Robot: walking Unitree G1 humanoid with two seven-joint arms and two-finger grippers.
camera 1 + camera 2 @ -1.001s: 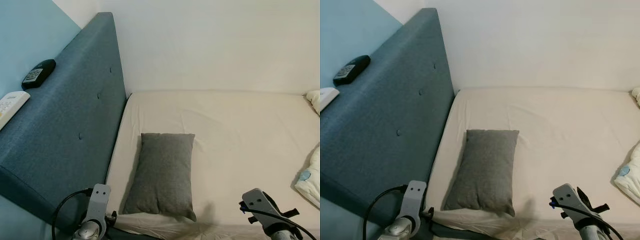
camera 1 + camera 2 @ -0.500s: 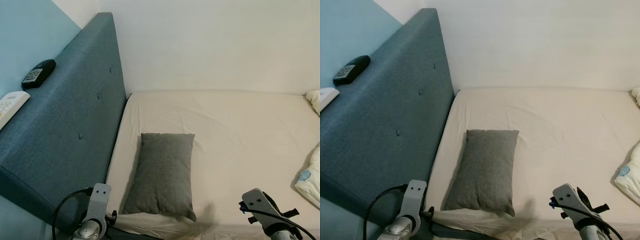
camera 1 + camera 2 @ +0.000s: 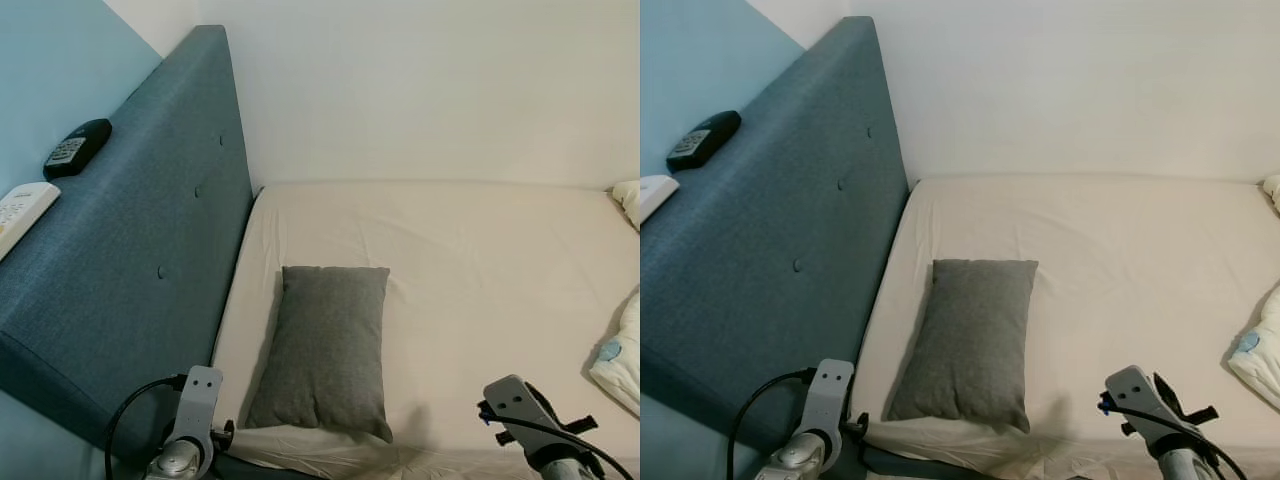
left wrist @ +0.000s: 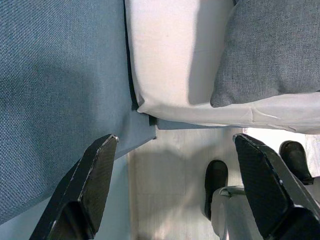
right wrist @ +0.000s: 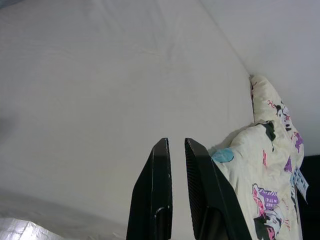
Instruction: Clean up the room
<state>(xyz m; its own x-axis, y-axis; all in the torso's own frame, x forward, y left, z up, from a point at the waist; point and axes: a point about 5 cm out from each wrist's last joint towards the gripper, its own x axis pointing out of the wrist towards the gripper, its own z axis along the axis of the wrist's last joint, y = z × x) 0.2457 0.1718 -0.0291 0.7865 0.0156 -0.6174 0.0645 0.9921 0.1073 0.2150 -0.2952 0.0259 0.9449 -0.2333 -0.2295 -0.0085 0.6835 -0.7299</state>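
Pillow: the grey pillow [image 3: 327,348] is the landmark; it lies flat on the bed [image 3: 480,260], lengthwise, near the front edge and close to the headboard side. That reads as a made-bed position, so it looks set down on purpose and not dropped.
Quilt: a pale patterned quilt [image 5: 265,185] is bunched at the far side of the bed, well apart from the pillow. Its heaped shape suggests it is the untidy item left to straighten.
Left gripper: the left gripper [image 4: 175,185] hangs below the pillow's near corner, over the floor beside the bed frame, fingers spread wide and holding nothing. It looks idle.
Right gripper: the right gripper [image 5: 174,190] points across the bare sheet, with the quilt off to its right, fingers nearly together with a thin gap, empty. Its aim gives no clear hint of the next target.
Headboard: the blue headboard [image 3: 150,230] stands just beside the pillow.
Remotes: a black remote [image 3: 77,146] and a white remote [image 3: 22,210] rest on the headboard's top, well above the pillow, likely parked within reach of a sleeper.
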